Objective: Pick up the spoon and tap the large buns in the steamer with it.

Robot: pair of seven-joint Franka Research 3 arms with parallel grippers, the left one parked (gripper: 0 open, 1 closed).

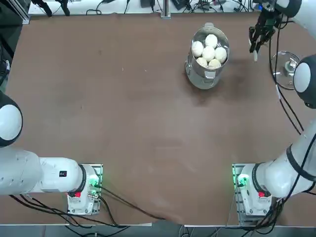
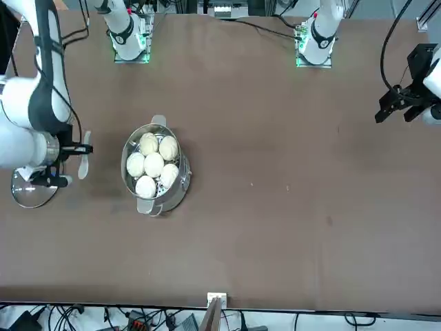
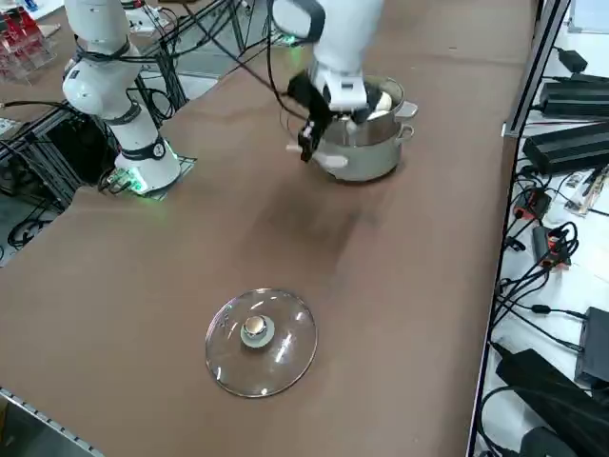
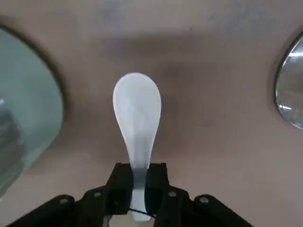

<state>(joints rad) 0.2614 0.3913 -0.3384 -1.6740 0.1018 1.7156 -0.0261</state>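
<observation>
My right gripper (image 1: 256, 43) hangs above the table between the steamer and a glass lid, shut on the handle of the white spoon (image 1: 255, 56). In the wrist view the spoon (image 4: 137, 113) sticks out from the gripper (image 4: 138, 177) with its oval bowl over bare table. The spoon (image 2: 84, 164) is level with the steamer (image 2: 176, 196) and a short gap away from it. The shiny steel steamer (image 1: 197, 76) stands at the far right-centre of the table, with several large buns (image 1: 209, 53) clustered inside. From the right side, the spoon (image 3: 333, 160) shows in front of the steamer's wall (image 3: 376, 162).
A round glass lid (image 1: 286, 69) with a metal knob lies flat on the table on the other side of the gripper, near the right edge (image 3: 262, 341). Cables and power supplies lie beyond the far table edge.
</observation>
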